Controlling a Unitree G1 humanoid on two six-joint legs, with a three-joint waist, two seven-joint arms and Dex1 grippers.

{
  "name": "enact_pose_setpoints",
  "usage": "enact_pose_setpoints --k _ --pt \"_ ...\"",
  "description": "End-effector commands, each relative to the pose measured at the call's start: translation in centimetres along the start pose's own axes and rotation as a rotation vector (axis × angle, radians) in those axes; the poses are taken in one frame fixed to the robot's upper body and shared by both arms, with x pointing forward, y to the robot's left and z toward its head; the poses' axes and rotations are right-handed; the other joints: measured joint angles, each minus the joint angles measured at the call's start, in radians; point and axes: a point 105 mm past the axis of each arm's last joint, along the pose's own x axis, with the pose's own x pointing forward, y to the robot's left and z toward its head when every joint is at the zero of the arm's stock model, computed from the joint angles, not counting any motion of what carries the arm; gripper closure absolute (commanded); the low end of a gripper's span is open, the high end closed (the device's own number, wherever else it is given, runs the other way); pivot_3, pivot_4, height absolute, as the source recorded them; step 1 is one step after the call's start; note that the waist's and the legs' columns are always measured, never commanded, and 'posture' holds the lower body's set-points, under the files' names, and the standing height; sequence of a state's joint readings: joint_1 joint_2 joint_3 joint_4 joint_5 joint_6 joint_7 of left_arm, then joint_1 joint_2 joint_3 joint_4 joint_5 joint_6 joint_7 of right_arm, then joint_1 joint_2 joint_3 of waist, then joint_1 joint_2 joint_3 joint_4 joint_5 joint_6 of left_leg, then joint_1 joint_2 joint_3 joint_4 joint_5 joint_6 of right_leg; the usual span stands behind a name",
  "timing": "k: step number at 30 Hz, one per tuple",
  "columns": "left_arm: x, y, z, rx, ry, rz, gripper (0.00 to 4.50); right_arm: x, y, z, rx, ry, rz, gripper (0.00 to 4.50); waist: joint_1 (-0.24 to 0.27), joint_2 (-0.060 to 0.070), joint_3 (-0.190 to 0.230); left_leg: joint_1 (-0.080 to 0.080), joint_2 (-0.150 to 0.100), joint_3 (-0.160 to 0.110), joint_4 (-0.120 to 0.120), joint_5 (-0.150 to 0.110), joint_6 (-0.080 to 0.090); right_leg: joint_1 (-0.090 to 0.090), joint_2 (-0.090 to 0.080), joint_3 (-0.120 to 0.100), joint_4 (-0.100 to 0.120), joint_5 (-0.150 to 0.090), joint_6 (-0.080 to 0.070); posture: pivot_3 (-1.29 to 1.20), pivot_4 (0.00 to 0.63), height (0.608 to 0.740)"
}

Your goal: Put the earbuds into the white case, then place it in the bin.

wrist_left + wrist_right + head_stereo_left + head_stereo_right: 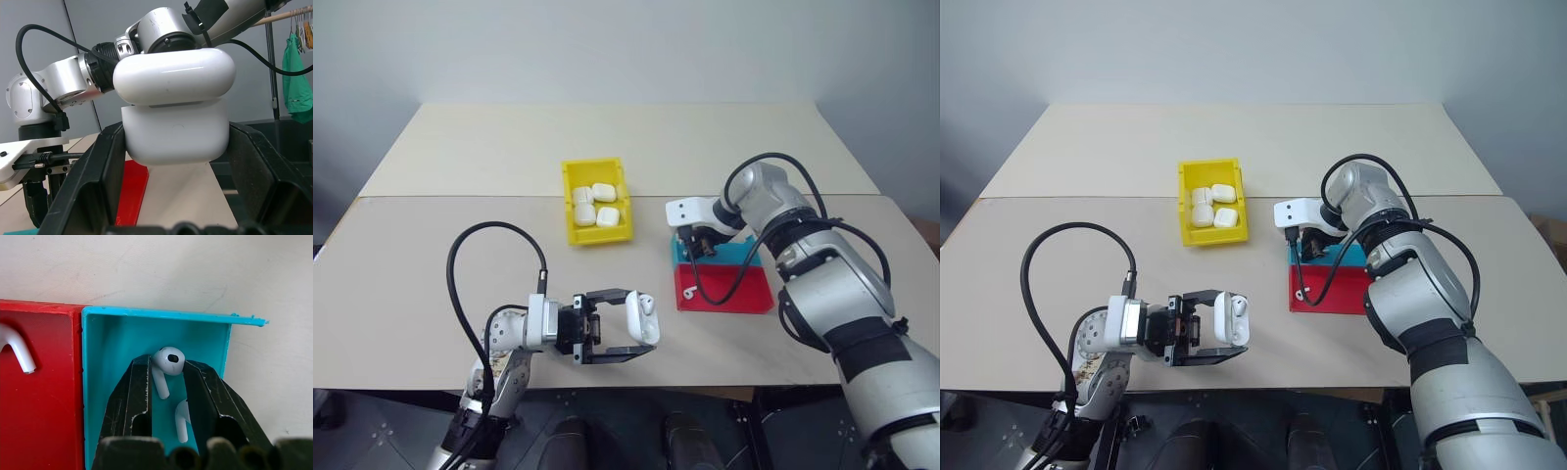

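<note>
Earbuds (168, 363), glossy and stemmed, lie in the blue tray (117, 333); right gripper (167, 373) pinches one; left gripper (171, 147) clamps the rounded white case (175, 105).

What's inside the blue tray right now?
Two earbuds lie in the blue tray: one earbud sits between the right hand's fingers, a second just below it. The fingers cover part of the tray floor.

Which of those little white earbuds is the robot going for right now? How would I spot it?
Find the two shallow trays on the table's right side and take the blue tray, not the red tray. The earbud lies between the right gripper's black fingers; a second earbud lies lower between them, and a third in the red tray.
</note>
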State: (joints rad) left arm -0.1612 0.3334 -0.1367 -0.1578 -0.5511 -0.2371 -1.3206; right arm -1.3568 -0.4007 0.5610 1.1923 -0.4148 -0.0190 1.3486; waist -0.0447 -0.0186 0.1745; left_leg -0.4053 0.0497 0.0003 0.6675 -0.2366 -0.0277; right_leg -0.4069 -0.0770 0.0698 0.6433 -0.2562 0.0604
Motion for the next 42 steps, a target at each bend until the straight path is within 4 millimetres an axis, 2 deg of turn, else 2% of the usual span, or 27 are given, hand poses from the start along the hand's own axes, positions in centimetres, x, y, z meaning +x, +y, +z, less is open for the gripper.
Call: enact_pose_setpoints --k 1,5,10,15,18,21,23,25,29,34,39,42 --pt "0.3 0.2 0.6 0.031 -0.015 -0.016 1.68 -0.2 -0.1 0.1 -0.009 -0.016 -0.014 3.35 0.000 0.000 0.000 0.000 0.000 0.000 0.000 0.000 0.000 0.000 0.000 0.000 0.000 0.000 0.000 0.00 0.150 0.740" --pt "0.4 0.4 0.7 0.033 -0.021 -0.014 1.68 -0.8 -0.4 0.2 -0.007 -0.034 -0.024 3.35 0.000 0.000 0.000 0.000 0.000 0.000 0.000 0.000 0.000 0.000 0.000 0.000 0.000 0.000 0.000 0.00 0.150 0.740" --pt "0.6 0.6 1.0 0.037 -0.033 -0.011 1.68 -2.9 -1.0 0.8 0.014 -0.106 -0.055 3.35 0.001 0.000 0.000 0.000 0.000 0.000 0.000 0.000 0.000 0.000 0.000 0.000 0.000 0.000 0.000 0.00 0.150 0.740" --pt "0.8 0.8 1.2 0.031 -0.050 -0.013 1.68 -6.7 -1.6 1.3 0.071 -0.248 -0.121 3.35 0.003 0.001 0.000 -0.001 0.000 0.000 0.000 0.000 0.000 0.000 0.000 0.000 0.000 0.000 0.000 0.00 0.150 0.740" --pt "1.3 1.2 1.4 0.023 -0.075 -0.004 1.68 -9.7 -1.9 2.0 0.152 -0.421 -0.204 3.35 0.006 0.001 0.000 -0.001 0.000 0.000 0.000 0.000 0.000 0.000 0.000 0.000 0.000 0.000 0.000 0.00 0.150 0.740" --pt "2.3 1.8 1.9 0.020 -0.110 0.017 1.68 -13.2 -1.2 2.9 0.205 -0.625 -0.275 3.35 0.013 0.001 0.000 -0.001 0.000 -0.001 0.000 0.000 0.000 0.000 0.000 0.000 -0.001 0.000 0.000 0.00 0.150 0.740" --pt "3.1 2.4 2.5 -0.001 -0.114 0.040 1.68 -16.6 0.3 3.3 0.244 -0.817 -0.329 3.35 0.018 0.000 0.000 -0.001 0.000 -0.001 0.000 0.000 0.000 0.001 0.000 0.000 -0.001 0.000 0.000 0.00 0.150 0.740" --pt "3.8 2.9 3.1 -0.011 -0.126 0.052 1.68 -19.8 2.9 3.7 0.241 -1.008 -0.363 3.35 0.032 0.001 0.000 -0.002 0.000 -0.002 0.000 0.000 0.000 0.000 0.000 -0.001 0.000 0.000 0.000 0.00 0.150 0.740" --pt "4.8 3.2 3.9 -0.030 -0.155 0.056 1.68 -22.3 7.9 4.3 0.226 -1.254 -0.423 3.35 0.036 0.000 0.000 -0.003 0.000 -0.004 0.001 0.000 0.000 0.002 0.000 -0.002 0.002 0.000 0.000 0.00 0.150 0.740" --pt "5.5 3.6 4.5 -0.055 -0.215 0.045 1.68 -22.4 13.8 5.1 0.173 -1.458 -0.351 3.35 0.031 0.000 0.000 0.000 0.000 -0.003 0.001 0.000 0.000 0.004 0.000 -0.002 -0.001 0.000 0.000 0.00 0.150 0.740" --pt "5.9 3.8 4.5 -0.060 -0.242 0.015 1.68 -20.8 16.9 6.3 0.168 -1.493 -0.243 3.35 0.028 0.000 0.000 0.001 -0.001 -0.003 0.001 0.000 0.001 0.005 0.000 -0.001 -0.001 0.000 0.001 0.00 0.150 0.740" --pt "6.0 3.9 4.4 -0.067 -0.250 0.006 1.68 -19.6 17.7 6.6 0.178 -1.459 -0.218 3.35 0.028 0.000 0.000 0.000 -0.001 -0.003 0.001 0.000 0.001 0.004 0.000 -0.001 -0.002 0.000 0.001 0.00 0.150 0.740"
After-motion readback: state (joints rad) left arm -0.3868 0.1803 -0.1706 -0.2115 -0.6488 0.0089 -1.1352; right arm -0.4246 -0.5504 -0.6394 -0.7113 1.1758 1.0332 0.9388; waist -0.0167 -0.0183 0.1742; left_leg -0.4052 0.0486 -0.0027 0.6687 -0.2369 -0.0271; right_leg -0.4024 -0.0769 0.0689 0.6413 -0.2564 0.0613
